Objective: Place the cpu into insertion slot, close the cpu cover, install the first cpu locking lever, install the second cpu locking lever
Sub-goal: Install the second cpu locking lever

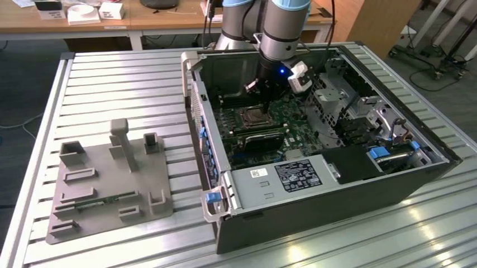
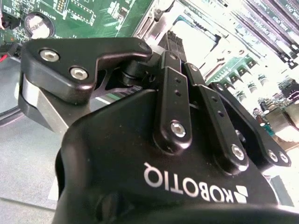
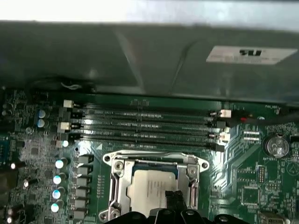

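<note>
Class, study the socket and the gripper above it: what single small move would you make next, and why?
Probably a slight release and straight lift. In the first wrist view the cpu already lies flat inside the socket, framed by the cpu cover, with the gripper fingertips at its edge, so the placing looks done.

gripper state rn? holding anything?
Pincer: fingers together, shut, holding nothing visible; tips sit over the cpu in the socket.

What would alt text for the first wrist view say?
A silver-grey cpu sits in its motherboard socket, framed by the metal cpu cover, with the black tips of the gripper right over it. Long memory slots run beyond the socket.
</note>
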`<state>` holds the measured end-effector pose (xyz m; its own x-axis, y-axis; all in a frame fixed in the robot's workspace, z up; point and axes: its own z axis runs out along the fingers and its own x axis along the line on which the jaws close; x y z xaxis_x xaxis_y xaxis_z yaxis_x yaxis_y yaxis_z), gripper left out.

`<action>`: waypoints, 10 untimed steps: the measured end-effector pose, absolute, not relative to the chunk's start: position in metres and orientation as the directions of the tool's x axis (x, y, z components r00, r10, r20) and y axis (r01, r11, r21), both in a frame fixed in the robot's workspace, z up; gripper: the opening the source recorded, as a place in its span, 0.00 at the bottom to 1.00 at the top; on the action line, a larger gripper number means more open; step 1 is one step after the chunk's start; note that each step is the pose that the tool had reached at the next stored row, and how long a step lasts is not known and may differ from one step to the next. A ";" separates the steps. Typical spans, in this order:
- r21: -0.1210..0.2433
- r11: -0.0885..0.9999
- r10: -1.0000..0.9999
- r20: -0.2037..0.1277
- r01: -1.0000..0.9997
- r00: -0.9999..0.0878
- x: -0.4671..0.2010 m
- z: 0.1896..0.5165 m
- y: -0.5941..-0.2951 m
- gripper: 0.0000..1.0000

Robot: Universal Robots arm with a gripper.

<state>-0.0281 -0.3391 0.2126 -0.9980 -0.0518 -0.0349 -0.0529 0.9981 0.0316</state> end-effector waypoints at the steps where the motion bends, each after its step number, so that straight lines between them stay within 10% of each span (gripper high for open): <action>1: 0.030 0.998 -0.052 -0.035 -0.053 -0.998 -0.028 0.213 -0.339 0.10; 10: 0.015 0.998 -0.053 -0.034 -0.053 -0.998 -0.028 0.220 -0.339 0.10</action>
<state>-0.0280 -0.3394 0.2196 -0.9980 -0.0525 -0.0338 -0.0531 0.9985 0.0151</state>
